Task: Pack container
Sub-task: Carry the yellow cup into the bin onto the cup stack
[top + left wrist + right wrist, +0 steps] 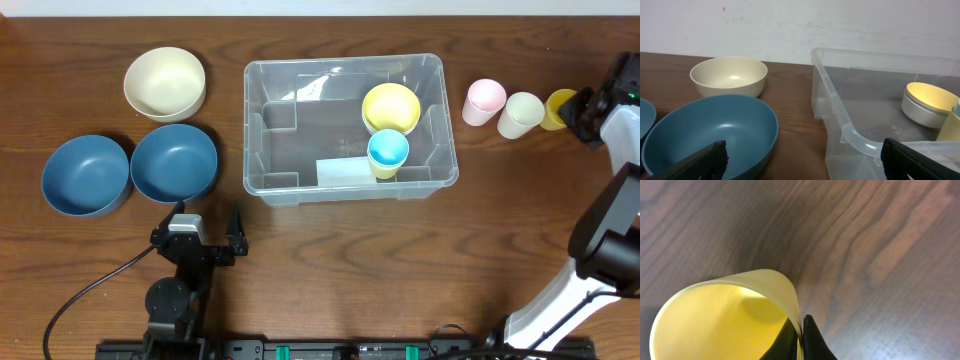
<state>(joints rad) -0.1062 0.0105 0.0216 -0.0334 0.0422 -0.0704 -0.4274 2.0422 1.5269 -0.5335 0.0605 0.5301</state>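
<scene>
The clear plastic container [345,125] stands mid-table and holds a yellow bowl [391,107] and a blue cup [387,151]; it also shows in the left wrist view [840,107]. My right gripper [578,110] at the far right is shut on the rim of a yellow cup [559,108], one finger inside and one outside [801,337]; the yellow cup [725,315] shows at the lower left of the right wrist view. My left gripper [207,232] is open and empty in front of the near blue bowl [174,162], its fingertips [800,160] straddling that bowl [715,130] and the container corner.
A cream bowl [165,83] stands at the back left, also in the left wrist view [729,76]. A second blue bowl [86,175] is at the far left. A pink cup [485,101] and a cream cup [521,114] stand right of the container.
</scene>
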